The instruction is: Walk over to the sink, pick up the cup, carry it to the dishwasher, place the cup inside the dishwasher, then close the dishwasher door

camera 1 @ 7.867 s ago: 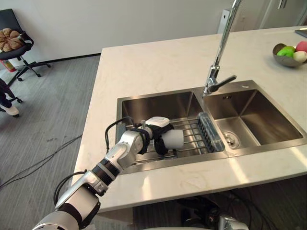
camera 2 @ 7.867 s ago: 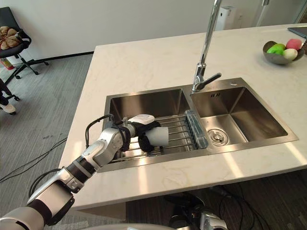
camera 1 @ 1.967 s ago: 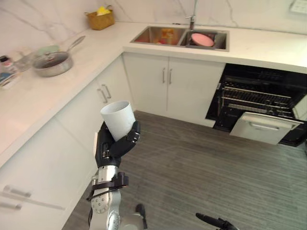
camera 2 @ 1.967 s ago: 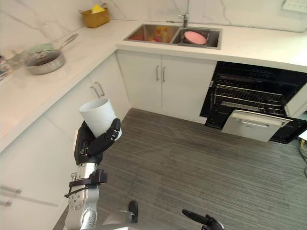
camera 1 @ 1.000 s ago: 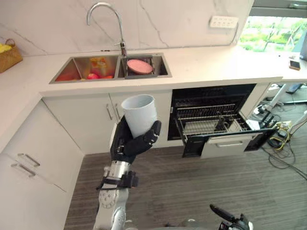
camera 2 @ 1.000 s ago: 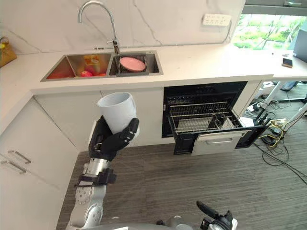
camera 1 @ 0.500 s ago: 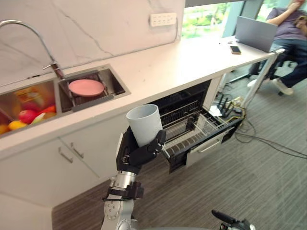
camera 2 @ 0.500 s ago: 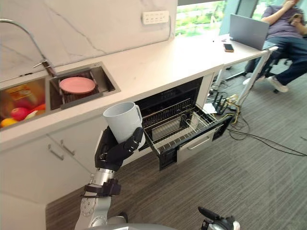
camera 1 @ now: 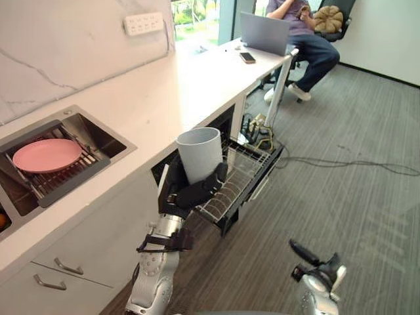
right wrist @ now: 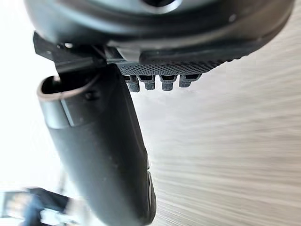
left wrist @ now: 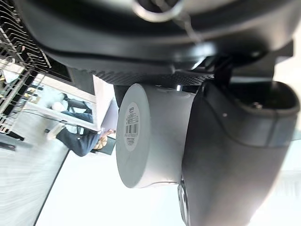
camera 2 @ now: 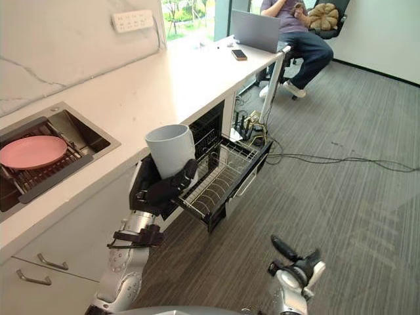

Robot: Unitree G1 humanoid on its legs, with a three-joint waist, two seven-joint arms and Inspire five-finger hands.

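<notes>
In front of the open dishwasher, the cup stands upright in the left hand, its mouth up and its base down, so its long axis runs close to vertical from 6 to 12 o'clock with only a slight lean. Compared with half a second ago, the cup has the same upright pose and the same grip. The whole view has swung round, so the camera has turned: the pulled-out wire rack now lies just beside the cup at 4 o'clock, and the sink with its pink plate sits at 9 o'clock. The fingers are clenched round the lower part of the cup, crossing its front, while the upper half and rim stand clear above them. In the left wrist view the cup's labelled base faces the camera and the thumb presses along its side. The pale surface runs off toward 1 o'clock, where a laptop and a phone lie and a person sits on a chair. The right hand hangs low at 5 o'clock over the grey floor, its fingers relaxed and holding nothing
</notes>
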